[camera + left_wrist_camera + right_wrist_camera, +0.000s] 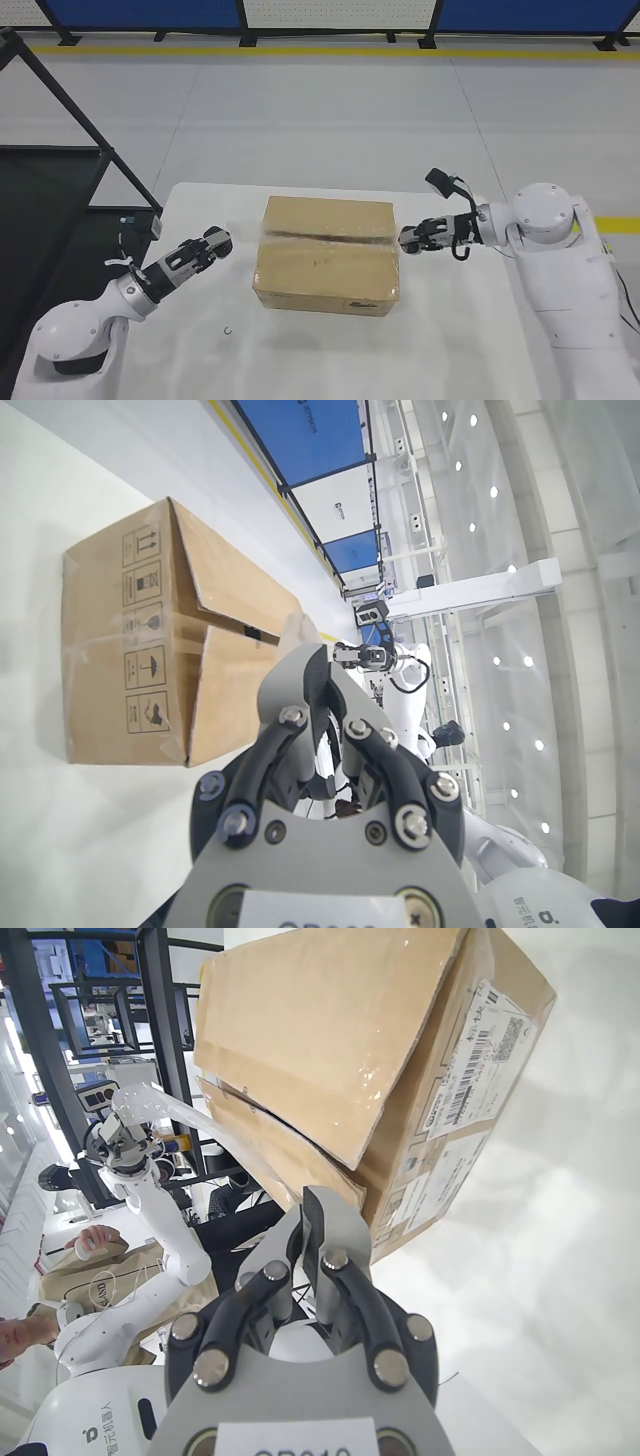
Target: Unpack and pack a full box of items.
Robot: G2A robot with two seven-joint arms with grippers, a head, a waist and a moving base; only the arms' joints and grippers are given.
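White tabletop [480, 340] carries the brown cardboard box [325, 265] at its middle, with its long axis and top seam running across from one arm to the other. The right gripper [406, 240] sits against the box's right end at the seam, jaws pinched together, so it is the nearer. The left gripper [220, 241] hangs just off the left end, clamped on a clear strip of packing tape [165, 1105] stretching to the seam.
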